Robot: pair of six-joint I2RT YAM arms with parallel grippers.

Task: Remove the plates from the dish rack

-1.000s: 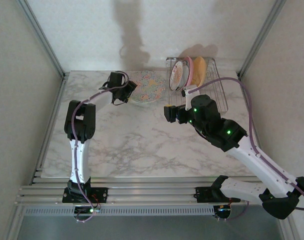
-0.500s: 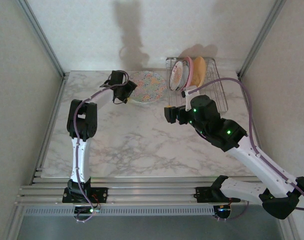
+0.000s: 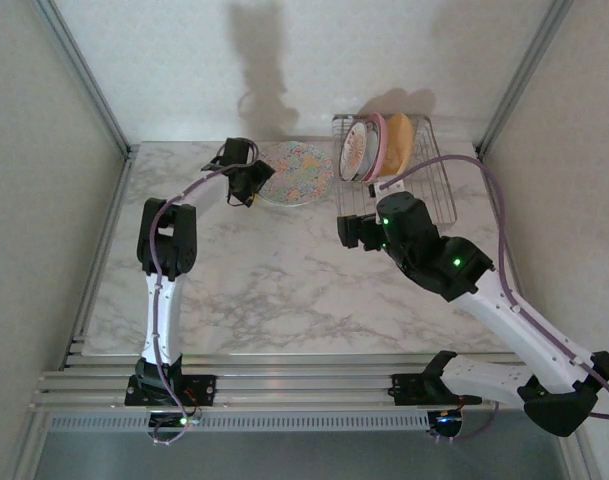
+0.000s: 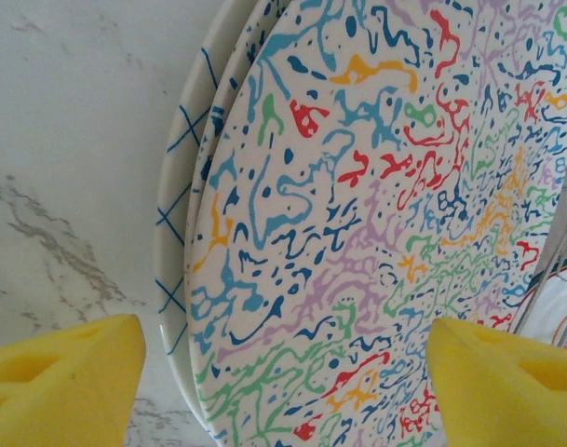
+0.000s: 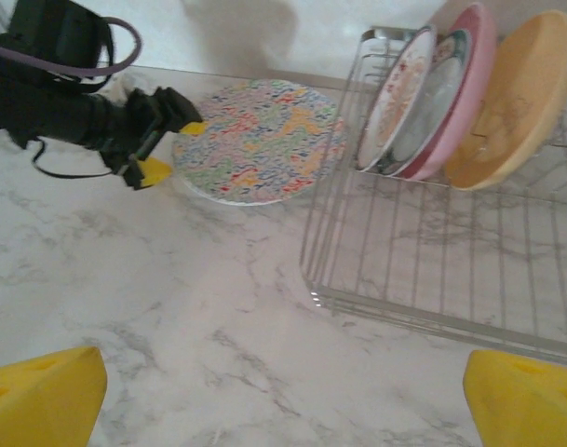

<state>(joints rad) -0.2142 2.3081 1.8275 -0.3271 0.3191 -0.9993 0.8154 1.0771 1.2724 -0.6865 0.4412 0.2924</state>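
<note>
Four plates stand on edge at the far end of the dish rack (image 3: 424, 195), which sits far right on the marble table (image 3: 264, 290) in the top view. Left to right they are a white plate (image 3: 356, 150) with an orange-red pattern, a white plate with a dark rim, a pink plate (image 3: 377, 138) and an orange-yellow plate (image 3: 400, 140). Left of the rack a speckled plate (image 3: 302, 172) lies flat. The left gripper (image 3: 252, 186) sits at that plate's left rim. The right gripper (image 3: 344, 232) hovers beside the rack's near-left corner; its jaw state is unreadable here.

Left wrist view: the speckled plate rests on a grid-patterned plate (image 4: 176, 233), whose blue-lined rim shows at left. The left gripper's yellow pads (image 4: 60, 382) stand wide apart. The stack's near edge lies between and beyond them, with nothing clamped.

Right wrist view: the right gripper's pads (image 5: 520, 396) stand wide apart at the lower corners, with bare marble between them. The rack lies ahead to the right, the flat stack ahead to the left.
</note>
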